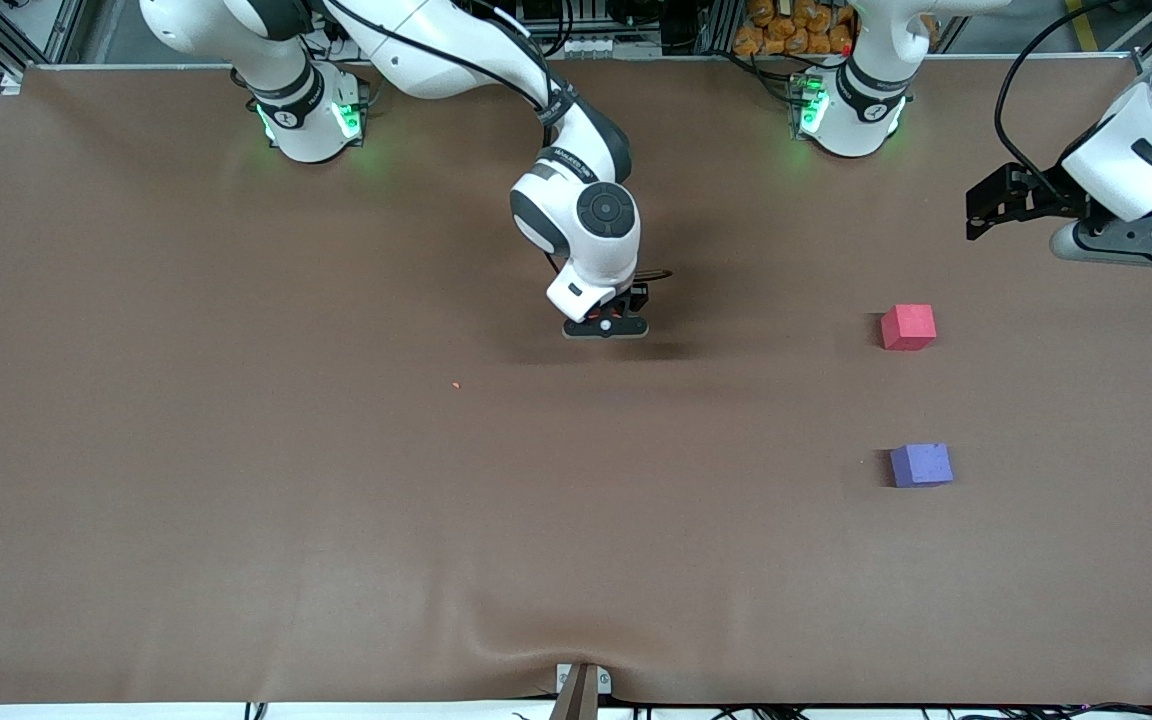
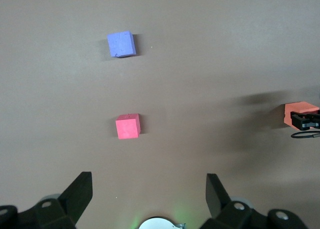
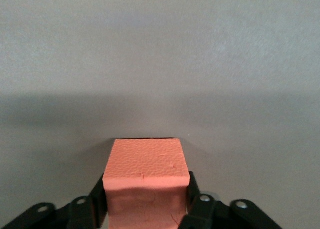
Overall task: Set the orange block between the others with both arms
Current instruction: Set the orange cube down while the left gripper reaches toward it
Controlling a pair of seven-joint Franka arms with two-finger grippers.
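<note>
The right end effector (image 3: 146, 201) is lowered close to the table (image 1: 236, 520) near its middle, and the orange block (image 3: 145, 171) is grasped in it: one black finger (image 3: 97, 199) is seen against each of two opposite sides of the cube. Whether the block's underside touches the table cannot be told. A band of small lettering is carried on the right arm (image 1: 576, 215) just above the wrist, but it cannot be read. No writing is seen on the block.

The left end effector (image 2: 148, 189) is held released, fingers wide apart, in the air over the left arm's end of the table, with nothing between them. The left arm (image 1: 1151, 140) waits there.

The pinkish-red cube (image 1: 908, 327) and the purple-blue cube (image 1: 921, 465) are set on the table toward the left arm's end, apart from each other, the purple-blue one nearer the front camera. The orange block is well apart from both, toward the right arm's end
</note>
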